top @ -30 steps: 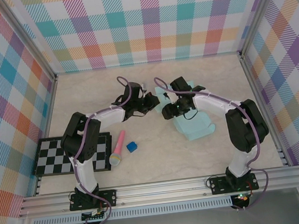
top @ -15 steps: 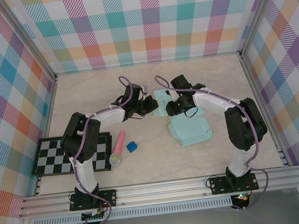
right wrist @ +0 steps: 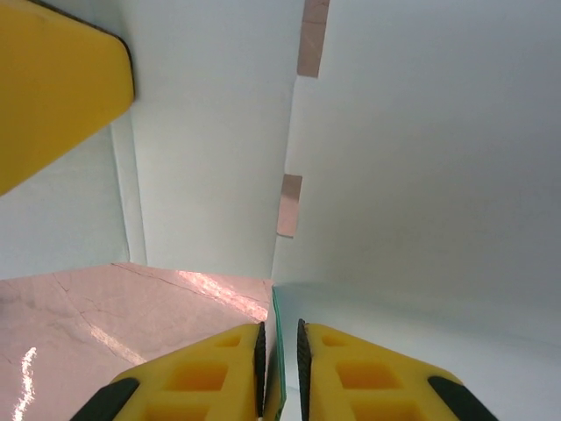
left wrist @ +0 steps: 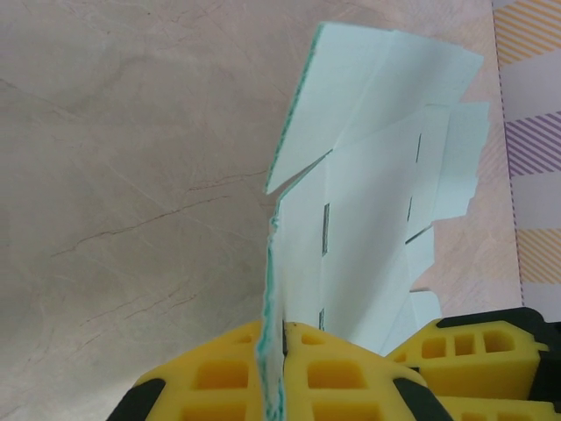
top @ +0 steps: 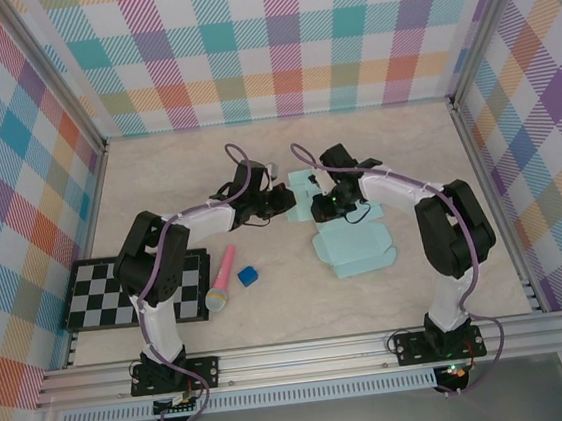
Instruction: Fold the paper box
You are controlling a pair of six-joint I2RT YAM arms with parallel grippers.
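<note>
The paper box point(top: 353, 248) is a pale mint die-cut sheet. Its larger part lies flat on the table at centre right, and its far end point(top: 303, 181) is lifted between the two grippers. My left gripper point(top: 284, 201) is shut on a raised edge of the sheet; in the left wrist view the card point(left wrist: 377, 175) stands upright out of the closed yellow fingers point(left wrist: 282, 330). My right gripper point(top: 322, 204) faces it from the right. Its jaws point(right wrist: 279, 338) stand nearly together with the card's green edge point(right wrist: 275, 303) between the pads.
A pink microphone point(top: 223, 277) and a small dark blue cube point(top: 247, 274) lie left of the sheet. A black-and-white checkerboard point(top: 109, 294) sits by the left arm's base. Plaid walls close three sides. The left gripper's yellow finger point(right wrist: 53, 88) shows at the right wrist view's upper left.
My right gripper's jaws have closed in on the card edge. The flat part of the sheet has slid left and settled lower. The left gripper has kept its grip.
</note>
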